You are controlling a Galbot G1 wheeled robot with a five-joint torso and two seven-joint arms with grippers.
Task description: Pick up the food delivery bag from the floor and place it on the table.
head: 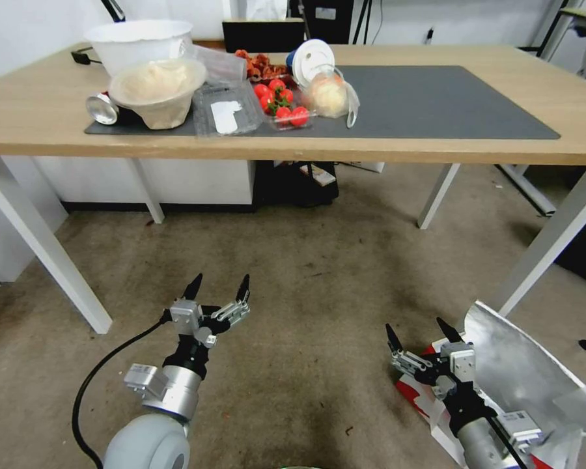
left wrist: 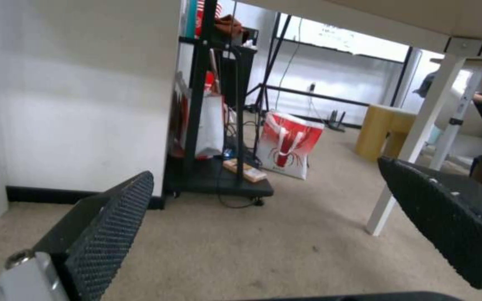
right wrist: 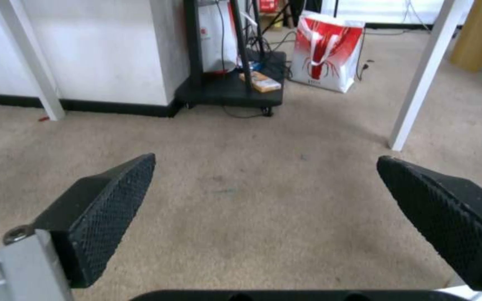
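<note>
- The right gripper (head: 423,331) is held low over the carpet with its fingers (right wrist: 107,209) spread wide and nothing gripped; the food delivery bag (head: 534,378) lies on the floor directly beneath and beside that arm, its silver foil flap turned up.
- The bag is judged light and soft-walled, with crinkly foil that would slip and crush; the white strap handles would make the firmest hold, though they cannot be clearly made out here.
- The left gripper (head: 220,288) is also held low, fingers (left wrist: 107,225) wide apart and empty, well apart from the bag.
- Farther off, the counter (head: 436,150) is seen, with its grey mat (head: 436,104) free on the right.
</note>
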